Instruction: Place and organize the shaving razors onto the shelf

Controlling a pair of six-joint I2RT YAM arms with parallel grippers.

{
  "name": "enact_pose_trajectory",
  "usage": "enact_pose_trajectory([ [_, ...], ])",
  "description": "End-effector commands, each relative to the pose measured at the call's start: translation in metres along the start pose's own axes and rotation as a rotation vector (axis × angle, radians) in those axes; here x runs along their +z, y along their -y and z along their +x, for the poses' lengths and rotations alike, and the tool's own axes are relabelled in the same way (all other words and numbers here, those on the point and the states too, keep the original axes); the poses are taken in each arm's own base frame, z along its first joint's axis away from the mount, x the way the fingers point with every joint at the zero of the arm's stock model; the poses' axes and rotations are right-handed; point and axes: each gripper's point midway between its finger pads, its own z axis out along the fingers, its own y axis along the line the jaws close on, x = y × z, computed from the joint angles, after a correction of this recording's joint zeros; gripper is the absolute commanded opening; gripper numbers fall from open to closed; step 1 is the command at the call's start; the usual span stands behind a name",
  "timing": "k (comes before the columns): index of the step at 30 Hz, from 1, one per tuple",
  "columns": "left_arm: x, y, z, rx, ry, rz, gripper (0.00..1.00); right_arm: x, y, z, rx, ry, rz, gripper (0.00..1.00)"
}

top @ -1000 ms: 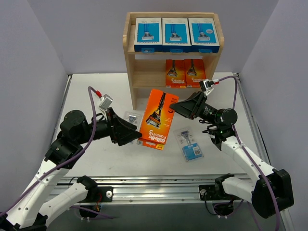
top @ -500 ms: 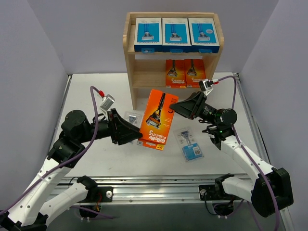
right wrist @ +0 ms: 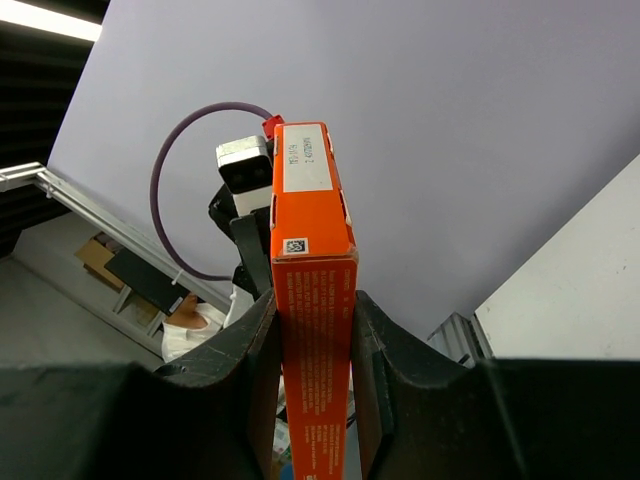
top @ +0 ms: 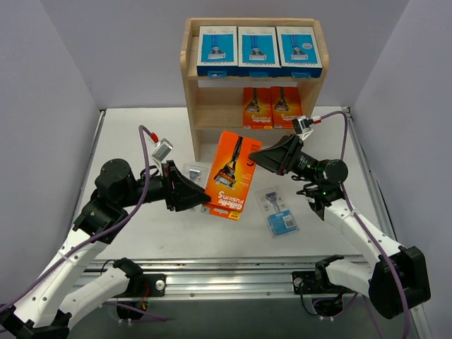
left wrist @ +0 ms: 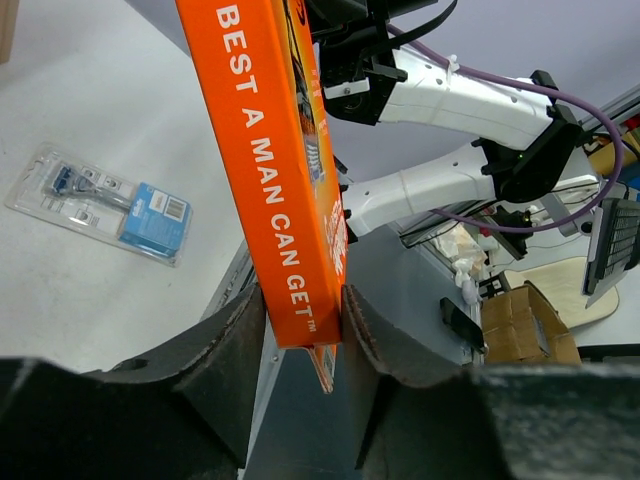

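The wooden shelf [top: 192, 85] stands at 12 o'clock on the table. Three blue-and-white razor boxes [top: 258, 49] stand side by side on its top tier, and two small orange boxes [top: 272, 106] on the middle tier. A big orange Gillette Fusion5 box [top: 230, 174] is raised and tilted at the centre. One blister card [top: 278, 210] lies flat at its 4 o'clock, and a second blister card [top: 195, 171], partly hidden, at its 9 o'clock.

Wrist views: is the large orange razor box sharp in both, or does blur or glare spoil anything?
Left wrist: the large orange cardboard razor box is crisp, its white print readable; the left gripper's fingers are dark and soft. Right wrist: box fairly sharp, right gripper's fingers blurred, bright strip light blown out.
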Motion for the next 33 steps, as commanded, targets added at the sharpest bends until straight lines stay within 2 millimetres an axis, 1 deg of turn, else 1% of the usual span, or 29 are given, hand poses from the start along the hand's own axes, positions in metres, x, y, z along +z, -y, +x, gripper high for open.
enact_pose_trajectory([
  [1,-0.002,0.007,-0.004,0.044,0.004,0.031,0.42,-0.002,-0.04,-0.005,-0.156,0.019,-0.129,0.0],
  [4,-0.002,0.008,-0.001,0.04,0.002,0.044,0.29,-0.002,-0.041,-0.005,-0.165,0.02,-0.129,0.0],
  [5,-0.001,0.008,0.0,0.036,-0.006,0.054,0.19,-0.002,-0.041,-0.006,-0.167,0.021,-0.129,0.0],
  [8,0.002,0.006,0.0,0.029,-0.005,0.055,0.04,-0.002,-0.04,-0.006,-0.178,0.026,-0.117,0.0],
  [9,0.002,0.003,0.0,0.024,-0.005,0.045,0.03,-0.002,-0.037,-0.006,-0.172,0.026,-0.103,0.0],
  [10,0.003,0.001,0.002,0.02,-0.01,0.037,0.02,-0.002,-0.035,-0.005,-0.17,0.024,-0.093,0.0],
  [11,0.003,-0.004,0.001,0.013,-0.004,0.011,0.02,-0.002,-0.034,-0.005,-0.175,0.024,-0.084,0.04],
  [13,0.004,-0.009,0.0,0.016,0.006,-0.016,0.02,-0.002,-0.025,-0.005,-0.183,0.018,-0.043,0.25],
  [14,0.004,-0.016,-0.001,0.006,0.015,-0.056,0.02,-0.002,-0.02,-0.005,-0.169,0.015,-0.01,0.38],
  [15,0.003,-0.017,-0.004,0.01,0.026,-0.069,0.02,-0.002,-0.017,-0.006,-0.203,0.016,0.009,0.55],
  [16,0.003,-0.019,-0.006,0.011,0.037,-0.081,0.02,-0.002,-0.012,-0.007,-0.208,0.016,0.036,0.59],
  [17,0.001,-0.022,-0.008,0.006,0.049,-0.107,0.02,-0.004,-0.003,-0.007,-0.187,0.015,0.093,0.63],
  [18,0.0,-0.026,-0.013,-0.002,0.075,-0.135,0.02,-0.006,0.003,-0.01,-0.23,0.025,0.122,0.68],
  [19,-0.001,-0.026,-0.016,-0.001,0.087,-0.138,0.02,-0.006,0.004,-0.013,-0.239,0.033,0.149,0.71],
  [20,-0.002,-0.027,-0.018,-0.007,0.093,-0.147,0.02,-0.011,0.01,-0.013,-0.224,0.033,0.2,0.76],
  [21,-0.003,-0.028,-0.02,-0.008,0.099,-0.161,0.02,-0.015,0.015,-0.02,-0.236,0.065,0.24,0.79],
  [22,-0.005,-0.028,-0.024,-0.006,0.109,-0.174,0.02,-0.018,0.016,-0.024,-0.28,0.073,0.265,0.82],
  [23,-0.005,-0.032,-0.022,-0.018,0.104,-0.193,0.02,-0.024,0.019,-0.023,-0.272,0.076,0.31,0.84],
  [24,-0.006,-0.034,-0.023,-0.026,0.11,-0.204,0.02,-0.029,0.021,-0.027,-0.288,0.091,0.338,0.88],
  [25,-0.007,-0.039,-0.027,-0.036,0.131,-0.23,0.02,-0.032,0.022,-0.03,-0.316,0.098,0.363,0.9],
  [27,-0.006,-0.047,-0.029,-0.084,0.163,-0.251,0.02,-0.041,0.02,-0.033,-0.326,0.116,0.411,0.92],
  [29,-0.003,-0.056,-0.037,-0.114,0.214,-0.255,0.02,-0.054,0.02,-0.039,-0.36,0.156,0.482,0.92],
  [30,-0.001,-0.059,-0.041,-0.162,0.236,-0.25,0.02,-0.058,0.02,-0.041,-0.373,0.172,0.507,0.92],
  [31,0.0,-0.06,-0.045,-0.181,0.256,-0.239,0.02,-0.063,0.018,-0.044,-0.388,0.186,0.528,0.92],
  [32,0.004,-0.063,-0.057,-0.181,0.306,-0.23,0.02,-0.071,0.017,-0.044,-0.404,0.202,0.562,0.92],
  [33,0.006,-0.066,-0.06,-0.222,0.326,-0.226,0.02,-0.073,0.014,-0.044,-0.415,0.211,0.571,0.92],
])
